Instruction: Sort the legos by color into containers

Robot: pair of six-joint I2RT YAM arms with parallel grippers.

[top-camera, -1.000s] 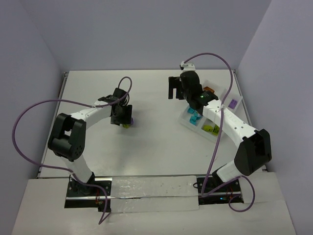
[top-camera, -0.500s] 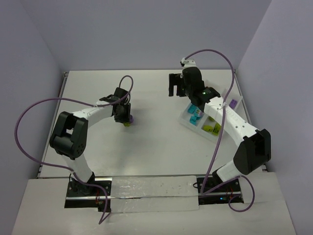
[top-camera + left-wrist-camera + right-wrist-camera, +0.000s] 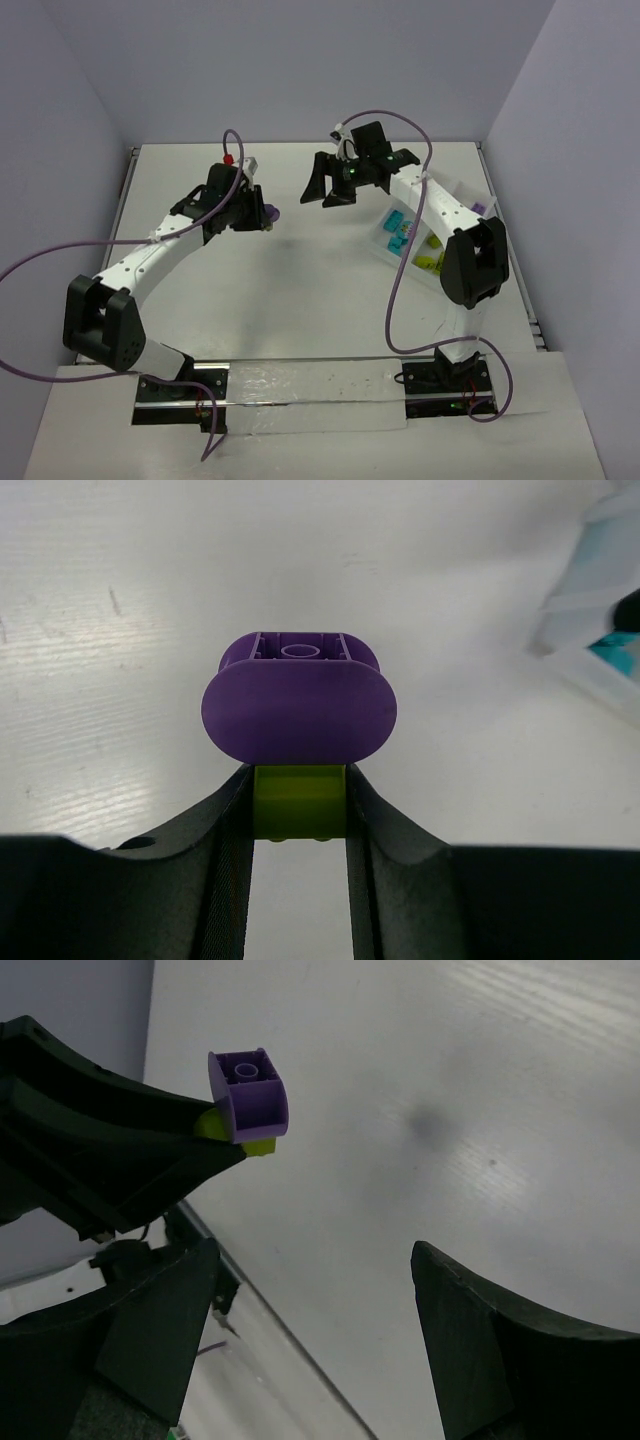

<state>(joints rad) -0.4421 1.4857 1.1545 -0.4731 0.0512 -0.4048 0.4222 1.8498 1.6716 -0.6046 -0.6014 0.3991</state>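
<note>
We saw white bench (image 3: 300,300) scuffed, lilac walls (image 3: 300,60) around. Left jaws clamped lime-purple clump (image 3: 298,715); right jaws apart. Tray (image 3: 379,249) at three o'clock.

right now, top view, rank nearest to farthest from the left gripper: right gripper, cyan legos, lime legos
1. right gripper, centre, far side
2. cyan legos, left side of the tray
3. lime legos, tray's near end
</note>
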